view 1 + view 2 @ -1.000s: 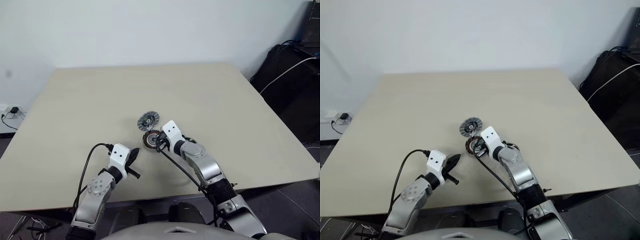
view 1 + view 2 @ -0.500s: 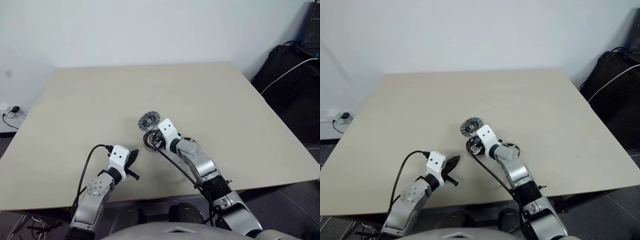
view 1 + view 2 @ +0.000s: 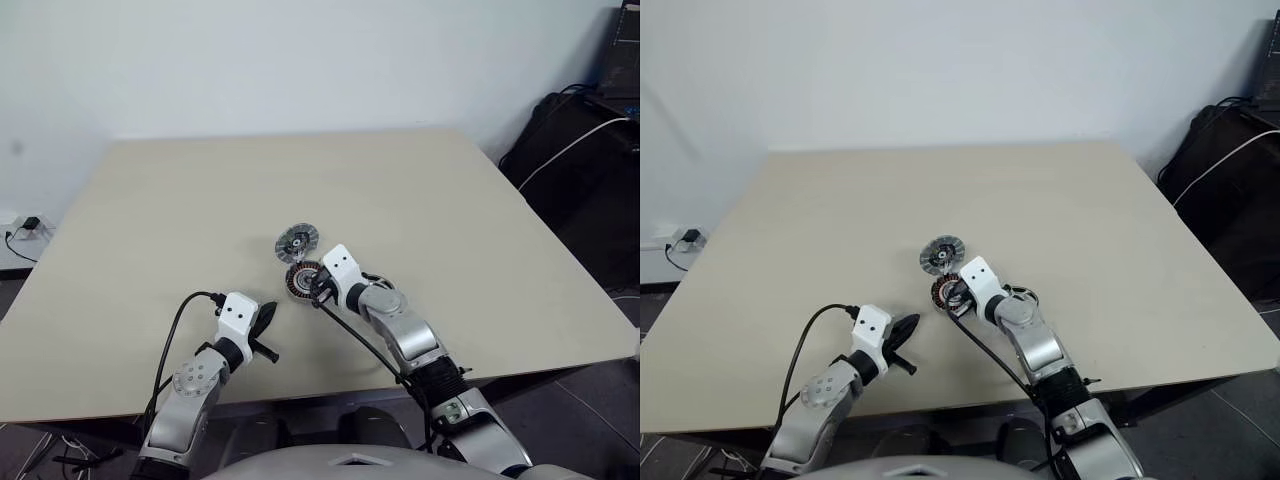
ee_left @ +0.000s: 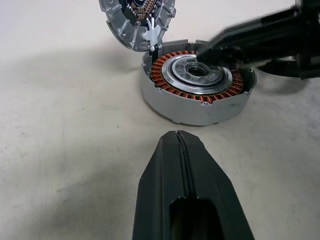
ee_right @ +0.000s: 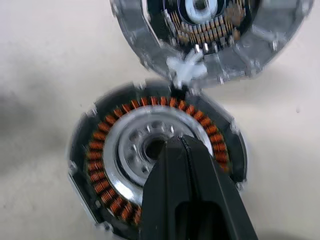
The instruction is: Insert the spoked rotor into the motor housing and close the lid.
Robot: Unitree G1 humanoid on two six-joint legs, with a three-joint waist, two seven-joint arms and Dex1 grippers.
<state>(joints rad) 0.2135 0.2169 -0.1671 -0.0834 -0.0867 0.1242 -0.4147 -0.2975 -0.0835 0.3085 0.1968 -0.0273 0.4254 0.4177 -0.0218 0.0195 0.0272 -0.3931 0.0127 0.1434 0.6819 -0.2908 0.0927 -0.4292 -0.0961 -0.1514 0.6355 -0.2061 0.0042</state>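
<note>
Our right gripper point(image 5: 184, 145) has its fingers pressed together, tip right over the pale centre of the motor housing point(image 4: 197, 87), which sits on the table point(image 3: 180, 220) with the lid point(image 4: 137, 20) touching its far edge. Our left gripper point(image 4: 177, 137) is pinched closed too, empty, near the housing.

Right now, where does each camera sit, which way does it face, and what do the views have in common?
Left eye: on the head, looking forward and down over the table; both arms show, with the left gripper and right gripper.
Right eye: beside it, same scene.
Left wrist: looks along its shut fingers at the housing, with the right gripper reaching over it.
Right wrist: looks down past its shut fingers onto the housing.
Shared: all four show the housing and the lid beside it.
</note>
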